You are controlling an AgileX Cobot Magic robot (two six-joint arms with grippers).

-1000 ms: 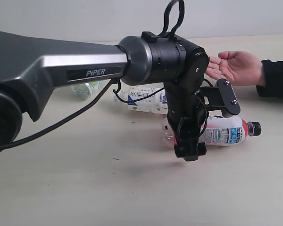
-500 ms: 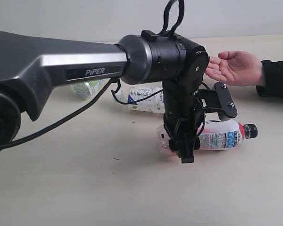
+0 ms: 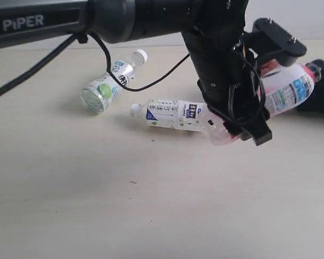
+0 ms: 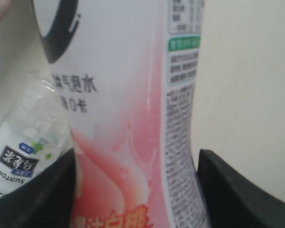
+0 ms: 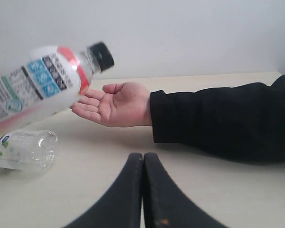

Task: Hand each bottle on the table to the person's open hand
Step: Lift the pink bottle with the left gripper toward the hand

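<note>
My left gripper (image 3: 242,129) is shut on the pink-red labelled bottle (image 3: 285,90), black fingers (image 4: 230,190) pressing both its sides. It hangs tilted above the table (image 3: 151,210), black cap (image 5: 101,54) pointing up over the person's open hand (image 5: 115,104). In the exterior view the hand is hidden behind arm and bottle. Two white-capped bottles lie on the table: one (image 3: 171,114) just beside the gripper, one (image 3: 107,85) farther left. My right gripper (image 5: 143,157) is shut and empty, well above the table, short of the hand.
The person's black sleeve (image 5: 218,118) stretches across the table on the right. The left arm's dark body and cable (image 3: 151,16) span the top of the exterior view. A pale wall stands behind the table.
My left gripper has shut on the pink-red bottle and lifted it off the table, up and to the right toward the hand. The right gripper stays shut.
</note>
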